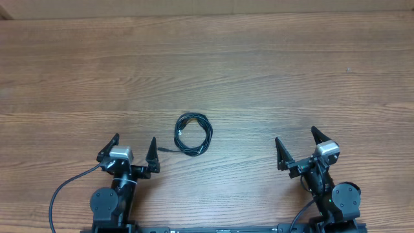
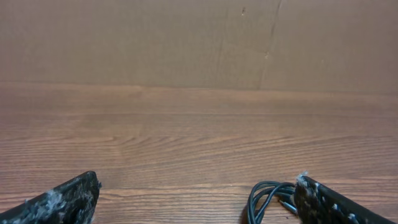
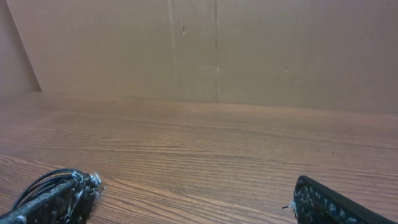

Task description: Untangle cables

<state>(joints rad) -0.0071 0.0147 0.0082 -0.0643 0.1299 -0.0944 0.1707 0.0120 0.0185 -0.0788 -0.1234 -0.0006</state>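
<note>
Two robot arms sit at the near edge of a wooden table, seen from above. The left gripper has its two dark fingers spread wide and holds nothing. The right gripper is spread just as wide and is also empty. Between them, nearer the left arm, the cables lie on the bare wood as one small loose coil of thin black cord. A short plug end trails toward the left gripper, near it but not touching. In the left wrist view the cables show just beside one finger. In the right wrist view a few black loops peek out behind one finger. A plain brown cardboard wall stands behind the table.
</note>
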